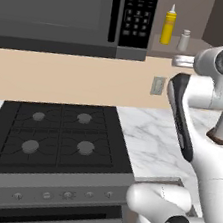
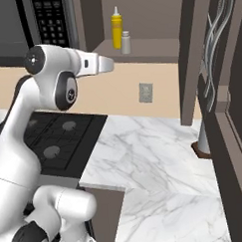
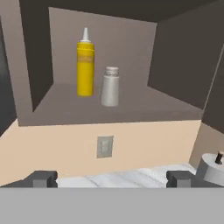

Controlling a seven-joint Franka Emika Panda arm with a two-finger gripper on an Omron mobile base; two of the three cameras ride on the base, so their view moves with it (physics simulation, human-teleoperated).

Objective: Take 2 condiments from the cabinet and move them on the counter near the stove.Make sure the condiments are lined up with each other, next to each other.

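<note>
Tool (image 3: 111, 178) is sitting w/ jaws spread wide, gripping nothing, both dark tips showing at the bottom of the hand view w/ a broad gap between them.

Both condiments are standing upright on the cabinet (image 3: 131, 107) shelf, not yet moved. Yellow squeeze bottle (image 3: 85, 65) is standing nozzle-up, long axis vertical. Grey shaker (image 3: 110, 86) is standing just beside it on the right in the hand view, slightly nearer the shelf's front edge, much shorter. From the left base view the bottle (image 1: 168, 26) and shaker (image 1: 184, 40) are sitting up right of the microwave (image 1: 73, 11); from the right base view the bottle (image 2: 117, 29) and shaker (image 2: 125, 42) are sitting above the outlet.

Key relation: the pair is lying ahead of and above the tool, which is pointing toward the shelf opening; shaker is looking nearly centred betw. the tips, bottle a bit left. Judging, approach needs to be forward and up, level w/ the shelf, jaws straddling one upright body from the sides.

Stove (image 1: 59, 138) is lying below left, bench (image 2: 154, 156) beside it is waiting as the drop spot. Paper-towel roll (image 3: 213, 168) is standing at lower right, off the path.
</note>
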